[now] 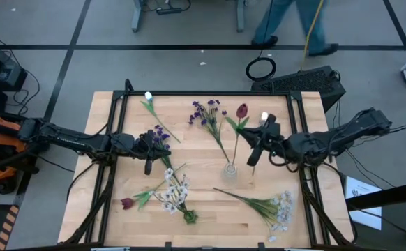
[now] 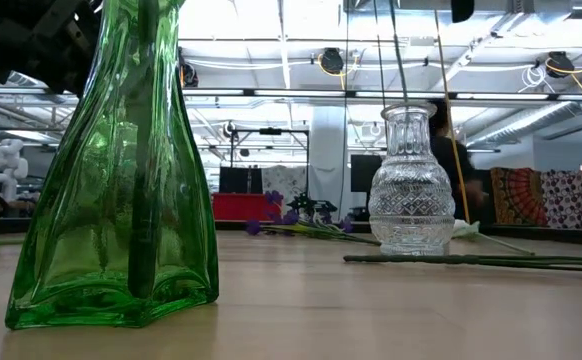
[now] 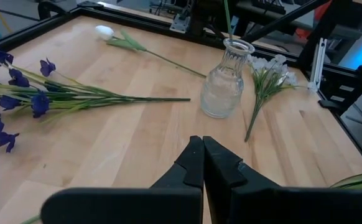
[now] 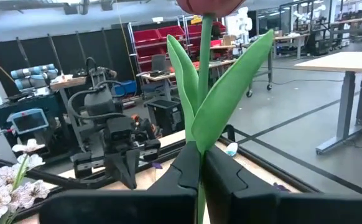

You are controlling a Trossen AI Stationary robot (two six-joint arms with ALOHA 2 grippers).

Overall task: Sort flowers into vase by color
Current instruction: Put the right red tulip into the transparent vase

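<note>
Holding a dark red tulip [image 4: 207, 6] upright by its stem, our right gripper [image 1: 253, 149] sits just right of the clear glass vase [image 1: 230, 169], its fingers clenched on the stem, as the right wrist view shows plainly; in the high view the stem seems to run down into the vase mouth, though we cannot tell how deep it sits. We judge the step in hand to be seating this red flower in the vase; the next move calls for lowering or letting go without tipping the vase, which has a purple spray [image 1: 208, 113] lying flat on the table beyond it. Our left gripper [image 1: 147, 152] waits left of centre with fingers pressed together on nothing, just beside a purple cluster [image 1: 158, 137]. Other flowers lie flat: a white bud [image 1: 148, 96] at the far left, a second red tulip [image 1: 127, 203] near the left edge, a white spray [image 1: 282, 210] at the near right. A green vase [image 1: 189, 217] stands at the near edge holding white blooms [image 1: 173, 192]. Open board lies between the two vases; the table's [image 1: 203, 233] black frame rails hem both arms at the sides.
</note>
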